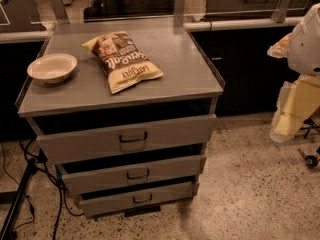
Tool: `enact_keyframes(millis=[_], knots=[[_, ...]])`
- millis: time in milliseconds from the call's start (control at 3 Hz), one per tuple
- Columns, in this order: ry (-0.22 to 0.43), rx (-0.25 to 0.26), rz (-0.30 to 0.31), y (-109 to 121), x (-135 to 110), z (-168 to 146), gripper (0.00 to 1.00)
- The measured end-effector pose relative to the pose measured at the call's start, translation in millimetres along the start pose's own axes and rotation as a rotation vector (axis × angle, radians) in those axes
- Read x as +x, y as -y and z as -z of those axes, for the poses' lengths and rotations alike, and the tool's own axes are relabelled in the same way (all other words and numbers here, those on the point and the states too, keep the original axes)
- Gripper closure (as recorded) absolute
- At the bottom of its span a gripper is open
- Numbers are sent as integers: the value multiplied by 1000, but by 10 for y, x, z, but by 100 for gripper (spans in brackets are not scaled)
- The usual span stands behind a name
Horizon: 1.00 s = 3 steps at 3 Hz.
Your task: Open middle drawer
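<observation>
The grey metal cabinet [125, 91] has three drawers stacked in its front. The middle drawer [100, 176] is the second one, with a low flat front and a small dark centre handle [138, 174]. A dark gap shows above its front. The top drawer [80, 144] has a taller front. The bottom drawer [110, 204] is slightly narrower. My arm hangs at the right edge, and my gripper [281, 128] is at its lower end above the floor, well to the right of the cabinet and apart from every drawer.
On the cabinet top lie a chip bag [124, 59] and a white bowl [52, 67]. Black cables [25, 159] and a dark pole [15, 204] are at the cabinet's lower left. Speckled floor [250, 184] lies in front and to the right. A dark counter [250, 69] stands behind.
</observation>
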<state>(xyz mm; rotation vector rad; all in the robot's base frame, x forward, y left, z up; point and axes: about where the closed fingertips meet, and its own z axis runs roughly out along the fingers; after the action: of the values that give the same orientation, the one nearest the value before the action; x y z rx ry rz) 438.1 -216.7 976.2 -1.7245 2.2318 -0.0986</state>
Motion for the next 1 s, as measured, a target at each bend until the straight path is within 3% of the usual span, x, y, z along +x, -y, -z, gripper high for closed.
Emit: enact_keyframes(millis=[333,1000], knots=[[0,1,0,1,0,3,0],[28,-48,118,-348,-242,-242,0]])
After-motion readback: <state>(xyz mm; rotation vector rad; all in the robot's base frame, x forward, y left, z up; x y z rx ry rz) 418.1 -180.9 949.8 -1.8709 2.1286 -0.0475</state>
